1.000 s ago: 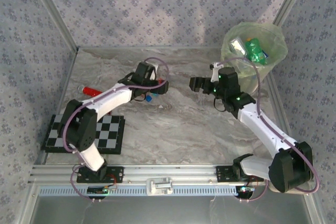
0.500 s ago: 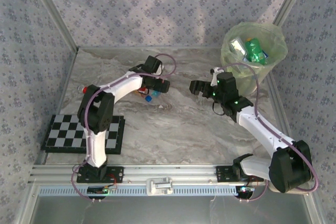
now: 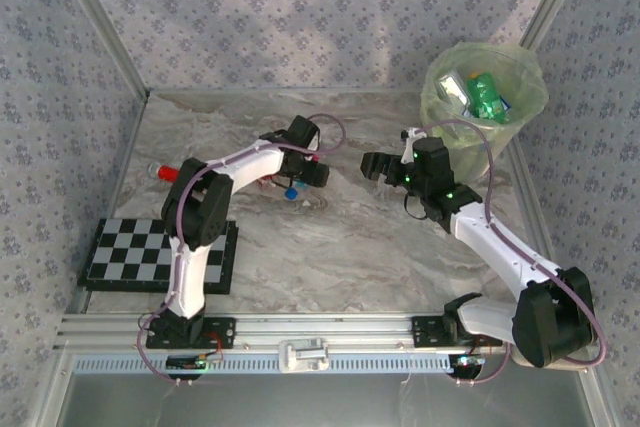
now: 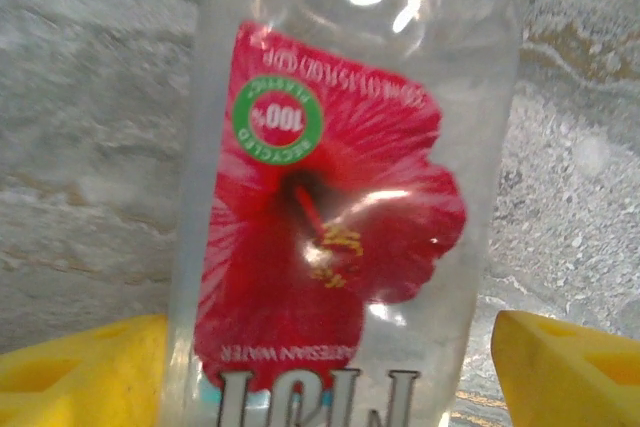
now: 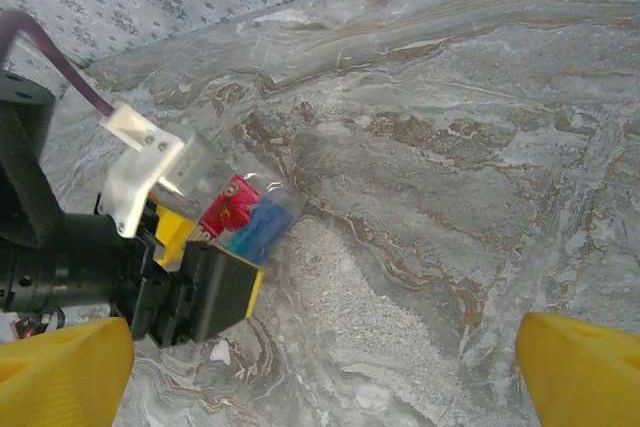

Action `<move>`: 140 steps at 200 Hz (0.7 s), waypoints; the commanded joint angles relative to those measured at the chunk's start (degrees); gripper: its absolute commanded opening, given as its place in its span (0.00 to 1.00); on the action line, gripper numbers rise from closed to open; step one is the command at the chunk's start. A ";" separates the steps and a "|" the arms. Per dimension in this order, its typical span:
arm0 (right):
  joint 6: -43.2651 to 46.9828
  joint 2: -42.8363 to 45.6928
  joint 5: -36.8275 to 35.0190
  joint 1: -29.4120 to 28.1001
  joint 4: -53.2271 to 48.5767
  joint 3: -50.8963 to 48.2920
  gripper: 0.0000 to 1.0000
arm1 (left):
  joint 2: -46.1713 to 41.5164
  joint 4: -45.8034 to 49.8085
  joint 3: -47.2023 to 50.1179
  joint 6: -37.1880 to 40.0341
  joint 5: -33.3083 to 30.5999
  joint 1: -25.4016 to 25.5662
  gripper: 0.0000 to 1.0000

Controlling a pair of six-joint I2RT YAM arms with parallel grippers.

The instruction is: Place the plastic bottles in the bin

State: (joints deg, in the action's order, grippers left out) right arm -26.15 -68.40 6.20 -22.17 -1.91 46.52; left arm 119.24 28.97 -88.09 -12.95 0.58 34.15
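Left gripper (image 3: pixel 309 171) sits low over mid-table, yellow fingers (image 4: pixel 80 372) spread either side of a clear bottle (image 4: pixel 340 197) with a red flower label; whether they press it, I cannot tell. Right gripper (image 3: pixel 372 163), wide open and empty, hangs near, bare marble table (image 3: pixel 350 257) between them. Far right corner: the bin (image 3: pixel 437 107), bottles (image 3: pixel 487 95) inside, by the patterned wall (image 3: pixel 300 17)

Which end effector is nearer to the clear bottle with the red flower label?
Left. The left end effector has the bottle between its fingers; the right end effector hovers apart from it, on the bin side.
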 commanded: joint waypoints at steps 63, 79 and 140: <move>0.10 -1.37 -0.16 -0.61 0.26 2.10 1.00 | 1.70 0.72 2.41 -1.65 -1.59 0.92 0.47; -0.42 -1.60 0.84 -0.50 0.69 2.17 1.00 | -0.08 -1.03 4.34 -1.55 -1.68 1.44 0.45; -2.41 -1.12 5.49 -0.07 2.14 4.21 1.00 | -14.42 -15.77 16.97 -2.73 1.11 3.43 0.44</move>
State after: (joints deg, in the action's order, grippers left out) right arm -27.05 -69.76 8.93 -22.44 -1.78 48.18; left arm 112.49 20.73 -74.98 -14.66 -0.56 36.62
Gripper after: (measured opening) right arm 0.999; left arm 0.506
